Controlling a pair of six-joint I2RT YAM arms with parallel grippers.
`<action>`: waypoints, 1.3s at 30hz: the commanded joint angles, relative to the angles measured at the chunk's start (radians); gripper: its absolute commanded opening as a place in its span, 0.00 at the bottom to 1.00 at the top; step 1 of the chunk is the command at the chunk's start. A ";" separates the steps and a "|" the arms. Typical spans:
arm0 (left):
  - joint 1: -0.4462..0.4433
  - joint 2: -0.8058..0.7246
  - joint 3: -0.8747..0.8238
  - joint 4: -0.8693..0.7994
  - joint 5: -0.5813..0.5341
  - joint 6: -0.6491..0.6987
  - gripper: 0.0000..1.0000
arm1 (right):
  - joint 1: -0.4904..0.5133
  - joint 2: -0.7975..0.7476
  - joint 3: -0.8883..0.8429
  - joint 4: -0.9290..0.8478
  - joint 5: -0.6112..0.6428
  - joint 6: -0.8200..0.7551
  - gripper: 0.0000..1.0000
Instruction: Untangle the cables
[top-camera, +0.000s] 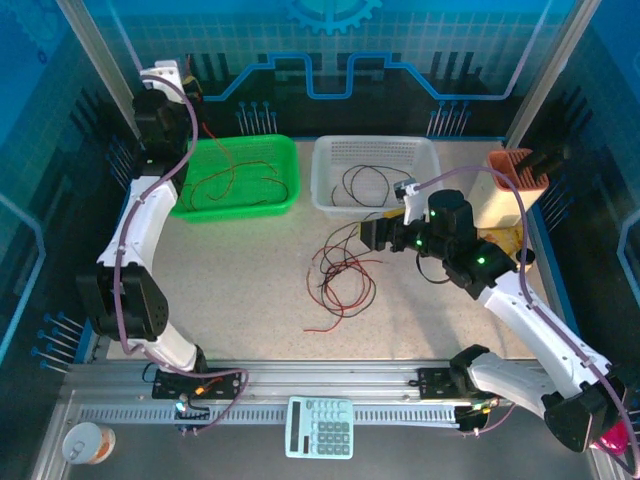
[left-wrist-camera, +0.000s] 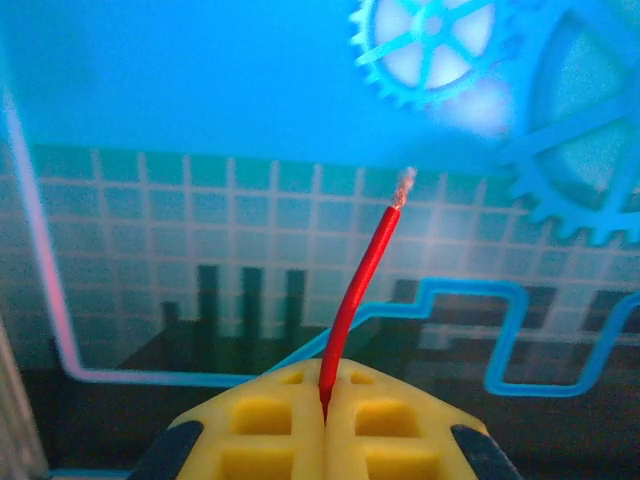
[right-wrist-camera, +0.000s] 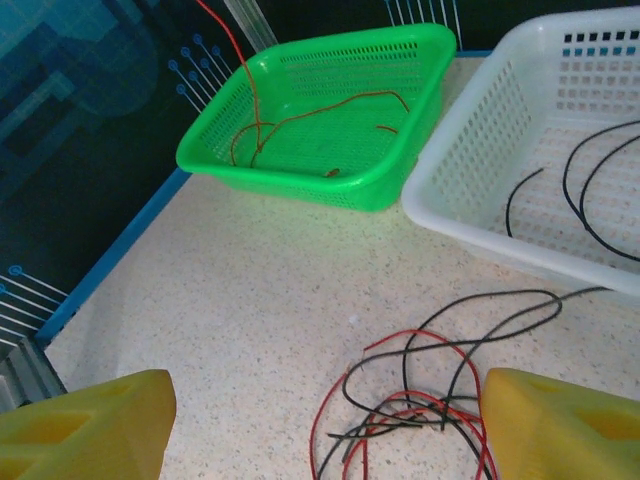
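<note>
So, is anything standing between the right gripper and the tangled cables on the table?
Nothing visible does. The right gripper is open and faces the tangled cables, with only bare table around them; the white basket stands beyond the pile.

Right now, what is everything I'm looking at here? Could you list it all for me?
green basket: one, green, far left of the table, red wires inside
white basket: one, white, right of the green one, black wires inside
wire tangle: several strands, red and black, on the table in front of the white basket
calculator: one, pale, near edge
tin: one, near left corner
left gripper: yellow fingers, raised, shut on a red wire
right gripper: yellow fingers, open above the tangle
</note>
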 joint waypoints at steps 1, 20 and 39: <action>0.029 0.011 -0.021 0.074 -0.038 0.048 0.00 | -0.017 -0.003 -0.027 -0.038 0.002 -0.016 0.81; -0.007 0.166 -0.118 -0.295 0.301 -0.120 0.00 | -0.025 -0.015 -0.029 -0.039 -0.012 0.011 0.81; -0.013 0.275 -0.067 -0.507 0.206 -0.232 0.51 | -0.026 -0.008 -0.010 -0.053 0.011 0.027 0.81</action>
